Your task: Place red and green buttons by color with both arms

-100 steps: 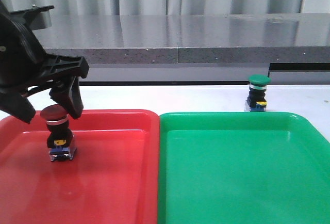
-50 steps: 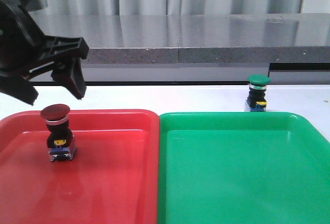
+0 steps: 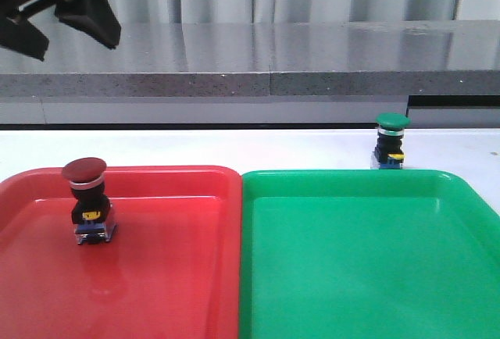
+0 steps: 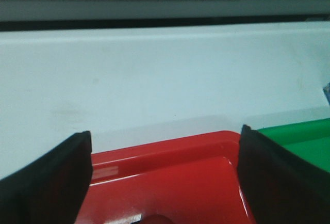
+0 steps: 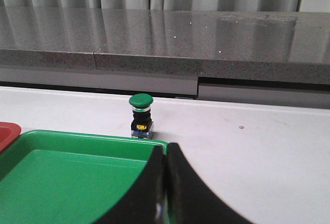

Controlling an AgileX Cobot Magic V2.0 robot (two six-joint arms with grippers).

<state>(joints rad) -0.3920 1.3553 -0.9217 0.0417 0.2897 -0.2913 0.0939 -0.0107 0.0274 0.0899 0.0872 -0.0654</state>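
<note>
Standing upright on the white table just behind the green tray's (image 3: 437, 176) far rim, the green button (image 5: 141, 113) is found straight ahead of the right gripper (image 5: 166, 193), fingers pressed together, while the left gripper (image 3: 58, 23) is held spread and empty high above the red button (image 3: 87, 200) in the red tray (image 3: 172, 276).

Left gripper (image 3: 61, 30): raised high, fingers (image 4: 49, 182) spread wide, nothing between them. Right gripper (image 5: 166, 182): fingers pressed together, empty
</note>
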